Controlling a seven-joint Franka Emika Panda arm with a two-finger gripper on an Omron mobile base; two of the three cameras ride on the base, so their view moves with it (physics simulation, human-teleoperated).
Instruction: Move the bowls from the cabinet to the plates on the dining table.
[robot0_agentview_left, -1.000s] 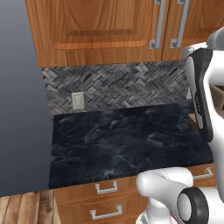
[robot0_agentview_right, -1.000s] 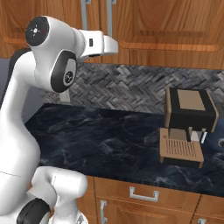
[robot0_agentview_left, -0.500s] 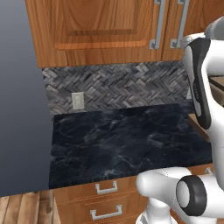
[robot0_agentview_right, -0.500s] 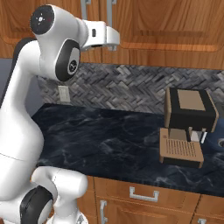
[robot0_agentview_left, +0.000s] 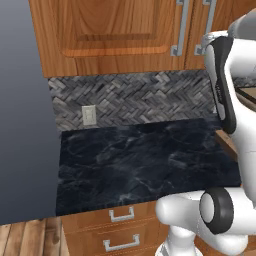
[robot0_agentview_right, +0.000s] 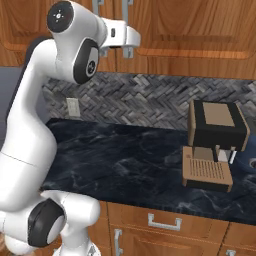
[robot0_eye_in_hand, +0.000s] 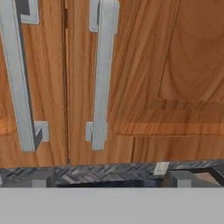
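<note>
The arm had risen toward the cabinet (robot0_eye_in_hand: 144, 78), doors shut. The claw (robot0_agentview_right: 131, 39) was spread wide, empty, nearing the handles (robot0_eye_in_hand: 101, 74). No bowl was reached yet.

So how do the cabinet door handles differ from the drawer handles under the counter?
The cabinet door handles are long, upright bars near the doors' meeting edges; the drawer handles are short and lie horizontally. The cabinet door handles hang above the backsplash, the drawer handles below the dark marble counter. Both are grey metal on orange-brown wood.

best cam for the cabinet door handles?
Hand view: both grey bar handles run nearly full length, close up, on either side of the door seam. Left base view catches their lower ends; in the right base view the arm partly covers them.
</note>
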